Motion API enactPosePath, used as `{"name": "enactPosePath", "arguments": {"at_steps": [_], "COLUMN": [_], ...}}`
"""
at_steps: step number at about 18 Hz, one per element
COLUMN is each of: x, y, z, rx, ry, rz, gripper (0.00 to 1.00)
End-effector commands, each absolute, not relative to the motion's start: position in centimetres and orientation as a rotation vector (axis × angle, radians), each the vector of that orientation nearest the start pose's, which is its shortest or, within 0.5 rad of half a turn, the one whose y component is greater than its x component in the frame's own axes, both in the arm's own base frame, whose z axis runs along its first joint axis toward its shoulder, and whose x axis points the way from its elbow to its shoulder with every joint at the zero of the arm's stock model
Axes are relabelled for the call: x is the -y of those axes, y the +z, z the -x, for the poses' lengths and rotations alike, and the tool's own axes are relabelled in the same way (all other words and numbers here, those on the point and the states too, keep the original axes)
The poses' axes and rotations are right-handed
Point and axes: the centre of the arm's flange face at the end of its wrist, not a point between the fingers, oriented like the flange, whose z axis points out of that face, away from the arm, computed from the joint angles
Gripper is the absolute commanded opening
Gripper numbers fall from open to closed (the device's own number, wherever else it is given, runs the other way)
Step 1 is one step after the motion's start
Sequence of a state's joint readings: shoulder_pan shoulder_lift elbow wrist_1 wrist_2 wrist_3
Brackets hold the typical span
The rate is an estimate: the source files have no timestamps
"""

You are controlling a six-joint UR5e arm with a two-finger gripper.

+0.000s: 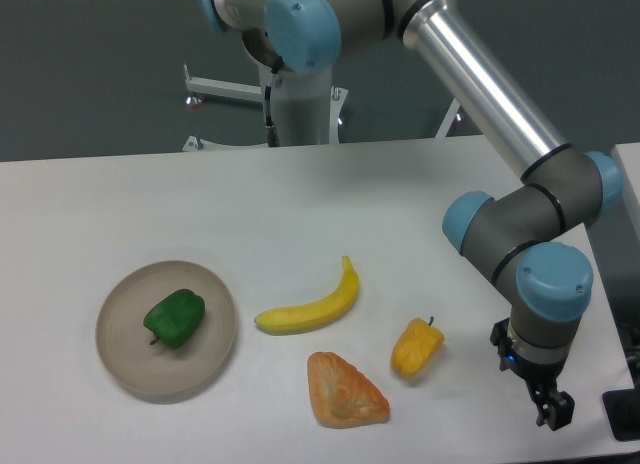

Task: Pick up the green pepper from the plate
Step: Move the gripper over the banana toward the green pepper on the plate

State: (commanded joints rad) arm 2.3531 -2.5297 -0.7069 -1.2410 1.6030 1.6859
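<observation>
My two-finger gripper [553, 414] hangs well above the near right corner of the white table [300, 204], pointing down, holding nothing; from this angle the fingers read as one dark clump, so I cannot tell how wide they stand.

Everything I need lies to the left of it. Nearest along that line is the small yellow-orange pepper [416, 348], then the flat orange-brown wedge of pastry [345, 392], then the curved yellow banana [312, 304] a little farther back. None of these is mine to take.

Well apart from my hand, across almost the whole width of the table, sits the round shallow beige-grey plate [125, 359]. It holds one thing only: the small glossy dark-green bell pepper [175, 318], lying a little past the plate's middle, tipped on its side, its long axis running from near-left to far-right with the stem end toward the near-left.

I judge the coming move to be a long sweep leftward, lifted enough to pass over the other food, before I descend onto the plate.
</observation>
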Motion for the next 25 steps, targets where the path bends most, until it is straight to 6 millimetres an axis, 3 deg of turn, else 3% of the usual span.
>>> {"name": "enactPosePath", "arguments": {"at_steps": [2, 6, 16, 23, 25], "x": [-69.6, -69.0, -68.6, -68.5, -68.4], "y": [29.9, 31.3, 36.5, 35.1, 35.0], "z": [50.4, 46.0, 29.9, 19.7, 18.0], "rx": [-1.302, -1.243, -0.731, -0.51, -0.461], "ry": [0.334, 0.268, 0.035, -0.145, -0.164], "rz": [2.787, 2.799, 2.838, 2.889, 2.904], "gripper": [1.0, 1.0, 1.0, 1.0, 1.0]}}
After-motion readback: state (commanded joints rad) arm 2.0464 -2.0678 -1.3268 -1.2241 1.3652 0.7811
